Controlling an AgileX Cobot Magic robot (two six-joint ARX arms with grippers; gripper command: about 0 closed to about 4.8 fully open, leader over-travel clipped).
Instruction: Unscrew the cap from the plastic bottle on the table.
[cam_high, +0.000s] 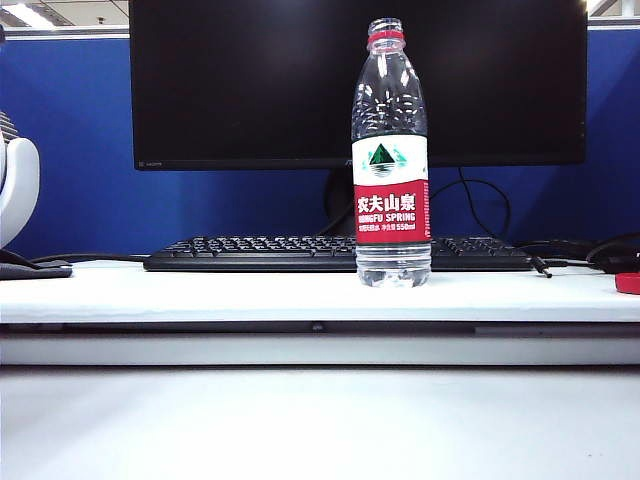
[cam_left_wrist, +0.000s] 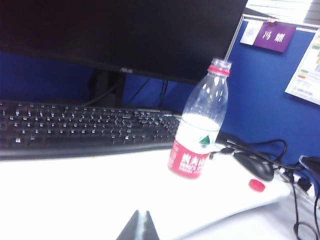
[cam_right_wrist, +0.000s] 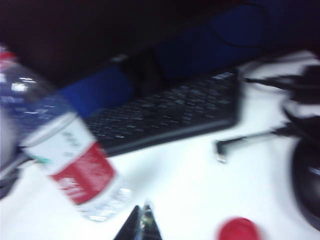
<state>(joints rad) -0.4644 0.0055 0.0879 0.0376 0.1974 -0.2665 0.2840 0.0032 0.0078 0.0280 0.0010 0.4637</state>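
Setting: office cubicle. Dark monitor (cam_high: 357, 80) standing along the far edge of the white table (cam_high: 200, 292), black keyboard (cam_high: 260, 254) lying before it, mouse (cam_left_wrist: 255, 166) and cables trailing toward the right end. Blue partition (cam_high: 70, 150) enclosing the rear, carrying a purple nameplate (cam_left_wrist: 273, 36) and pinned papers (cam_left_wrist: 305, 80).

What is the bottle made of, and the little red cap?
The plastic bottle looks like thin clear plastic: you see through its ribbed walls. The cap, lying off on the table, looks like solid red plastic, smooth, probably hard.
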